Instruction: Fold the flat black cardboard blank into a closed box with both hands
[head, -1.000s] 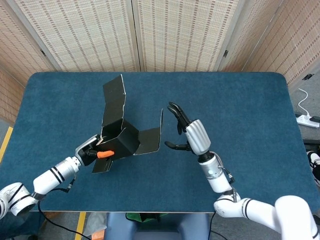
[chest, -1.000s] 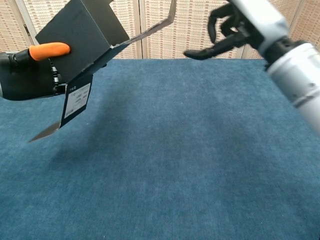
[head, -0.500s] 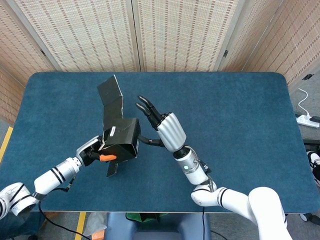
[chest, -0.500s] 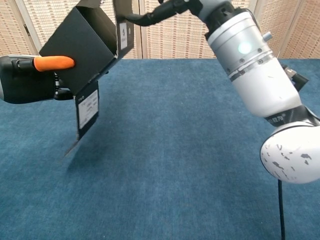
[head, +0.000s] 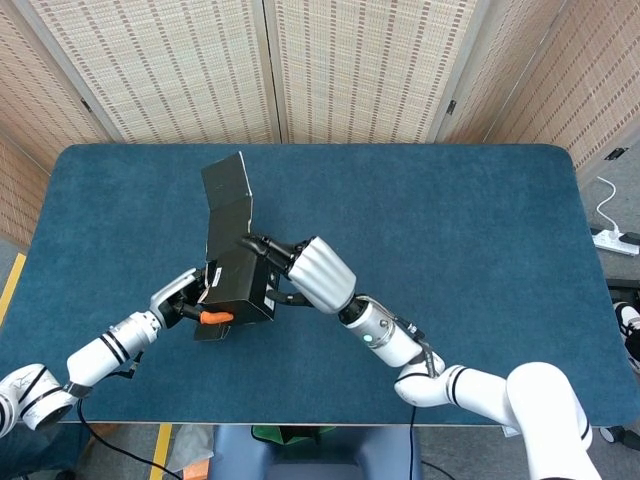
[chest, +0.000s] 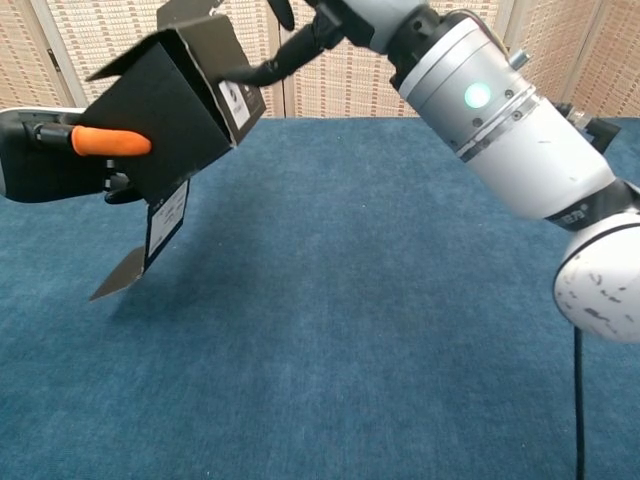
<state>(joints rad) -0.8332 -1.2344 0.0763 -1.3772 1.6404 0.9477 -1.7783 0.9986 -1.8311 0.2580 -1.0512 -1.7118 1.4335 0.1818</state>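
Observation:
The black cardboard box (head: 238, 285) is partly folded and held above the blue table (head: 480, 230). One long flap (head: 228, 192) stands up toward the back, and a small labelled flap (chest: 165, 222) hangs below. My left hand (head: 188, 305) grips the box's left side, its orange-tipped finger (chest: 110, 141) lying across the wall. My right hand (head: 305, 275) presses against the box's right side, with dark fingers (head: 262, 246) lying over the folded-in side flap. In the chest view the box (chest: 175, 95) is tilted, and the right hand (chest: 330, 20) reaches it from the upper right.
Woven screens (head: 330, 65) stand behind the table. A white power strip (head: 615, 240) lies on the floor at the right. My right forearm (chest: 500, 120) fills the chest view's upper right.
My right hand swept left from beside the box and pushed the loose right flap in against the box. The left hand kept its hold while the box turned a little.

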